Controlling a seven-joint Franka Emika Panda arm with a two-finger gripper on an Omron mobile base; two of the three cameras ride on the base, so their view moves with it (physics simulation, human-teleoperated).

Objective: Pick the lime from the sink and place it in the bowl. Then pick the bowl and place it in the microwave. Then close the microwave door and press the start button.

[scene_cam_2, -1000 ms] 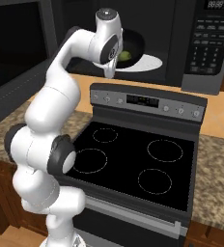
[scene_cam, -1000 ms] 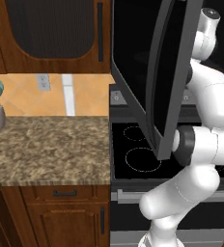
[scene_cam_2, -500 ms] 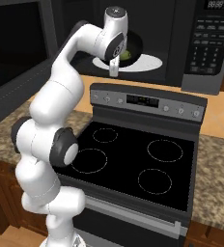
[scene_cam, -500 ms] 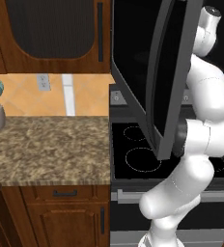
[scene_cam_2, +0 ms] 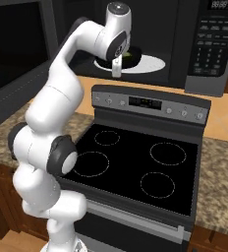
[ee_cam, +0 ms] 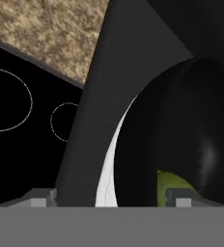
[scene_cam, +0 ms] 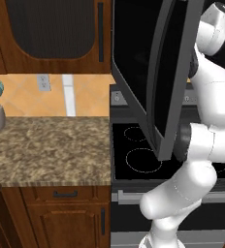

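Bowl (scene_cam_2: 128,57) with lime (ee_cam: 174,187) on microwave (scene_cam_2: 150,63) turntable above stove (scene_cam_2: 135,162); pincer (scene_cam_2: 116,69) wide, empty.

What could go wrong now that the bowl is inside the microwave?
1. The gripper hangs right at the rim of the bowl, so pulling back carelessly may nudge the bowl and the lime on the white turntable.
2. The microwave door stands wide open beside the arm; swinging around it could hit its edge.

Dark bowl (scene_cam_2: 129,59) holding the lime (ee_cam: 174,187) sits inside the open microwave (scene_cam_2: 185,44).
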